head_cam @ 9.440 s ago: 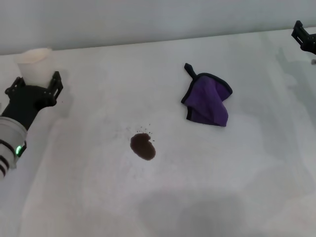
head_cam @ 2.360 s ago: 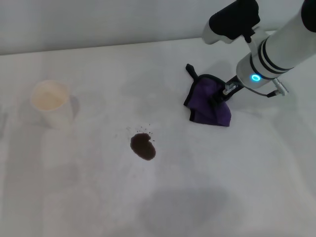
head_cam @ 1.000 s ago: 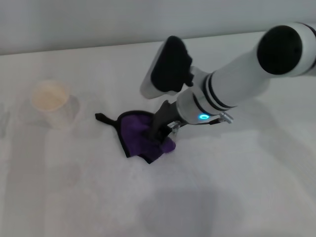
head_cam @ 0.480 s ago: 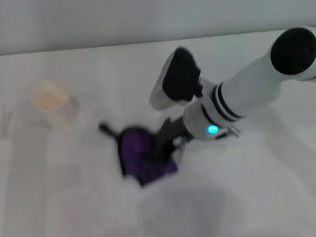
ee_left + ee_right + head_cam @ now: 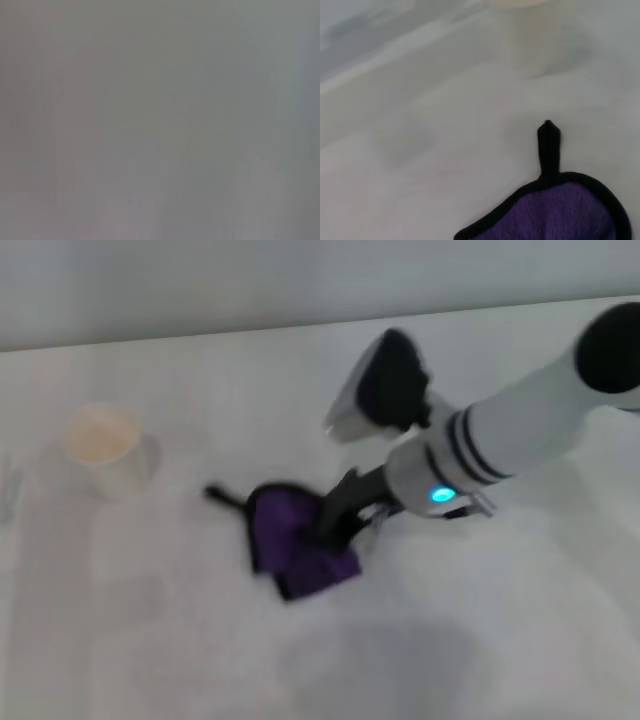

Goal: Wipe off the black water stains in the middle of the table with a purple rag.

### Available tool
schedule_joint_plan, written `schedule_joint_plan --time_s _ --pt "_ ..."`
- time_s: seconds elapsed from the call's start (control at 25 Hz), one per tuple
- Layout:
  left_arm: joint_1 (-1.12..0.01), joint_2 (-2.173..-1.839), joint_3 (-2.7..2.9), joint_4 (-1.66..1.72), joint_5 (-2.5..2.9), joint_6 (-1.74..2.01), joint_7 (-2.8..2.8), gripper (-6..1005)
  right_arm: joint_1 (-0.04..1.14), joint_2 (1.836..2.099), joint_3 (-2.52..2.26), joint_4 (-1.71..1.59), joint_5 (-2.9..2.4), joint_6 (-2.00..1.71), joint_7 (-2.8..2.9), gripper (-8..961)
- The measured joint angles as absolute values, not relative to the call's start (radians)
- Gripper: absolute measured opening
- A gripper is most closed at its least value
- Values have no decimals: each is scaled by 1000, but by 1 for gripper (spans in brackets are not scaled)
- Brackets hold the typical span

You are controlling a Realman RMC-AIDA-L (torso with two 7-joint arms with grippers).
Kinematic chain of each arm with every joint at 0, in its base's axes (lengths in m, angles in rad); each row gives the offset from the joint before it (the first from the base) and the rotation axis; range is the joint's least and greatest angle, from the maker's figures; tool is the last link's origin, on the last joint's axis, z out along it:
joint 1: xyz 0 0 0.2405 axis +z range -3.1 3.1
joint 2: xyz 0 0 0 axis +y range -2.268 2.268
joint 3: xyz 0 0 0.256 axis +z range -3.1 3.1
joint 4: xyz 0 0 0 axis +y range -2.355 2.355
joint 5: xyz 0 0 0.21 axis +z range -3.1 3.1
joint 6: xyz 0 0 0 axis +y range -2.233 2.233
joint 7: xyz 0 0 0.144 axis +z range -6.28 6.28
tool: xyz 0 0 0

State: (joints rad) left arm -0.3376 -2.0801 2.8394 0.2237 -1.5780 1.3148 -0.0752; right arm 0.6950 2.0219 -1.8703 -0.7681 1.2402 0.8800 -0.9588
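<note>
The purple rag (image 5: 290,540) lies flat on the white table (image 5: 520,640) near its middle, its black loop tab (image 5: 222,498) pointing left. My right gripper (image 5: 336,528) comes in from the right, is shut on the rag's right part and presses it onto the table. The rag and its tab also show in the right wrist view (image 5: 560,212). The black water stains are hidden; no dark puddle shows around the rag. My left gripper is out of view, and the left wrist view shows only plain grey.
A white paper cup (image 5: 100,445) stands upright at the left of the table, apart from the rag; it also shows in the right wrist view (image 5: 530,30). The table's far edge meets a grey wall (image 5: 300,280).
My right gripper has slid the rag over the spot where the puddle lay, to the left and a little toward me. The cup has moved toward me and a little to the right.
</note>
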Motion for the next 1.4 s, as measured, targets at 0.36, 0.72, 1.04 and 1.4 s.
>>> schedule_joint_plan --time_s 0.36,0.72,1.04,1.4 --pt "-330 -2080 2839 221 -1578 1315 -75 886 572 2007 -1554 -777 1148 843 -999 117" --pt "-330 -2079 2840 216 -1578 1315 -75 885 481 1990 -1371 -839 1114 1018 -1043 117" --pt "-331 -2078 2841 216 -1573 1314 -75 885 434 1987 -1313 -860 1083 1044 -1076 122" --pt "-329 -2080 2841 218 -1565 1315 -75 885 428 2006 -1252 -867 1082 1073 -1182 163"
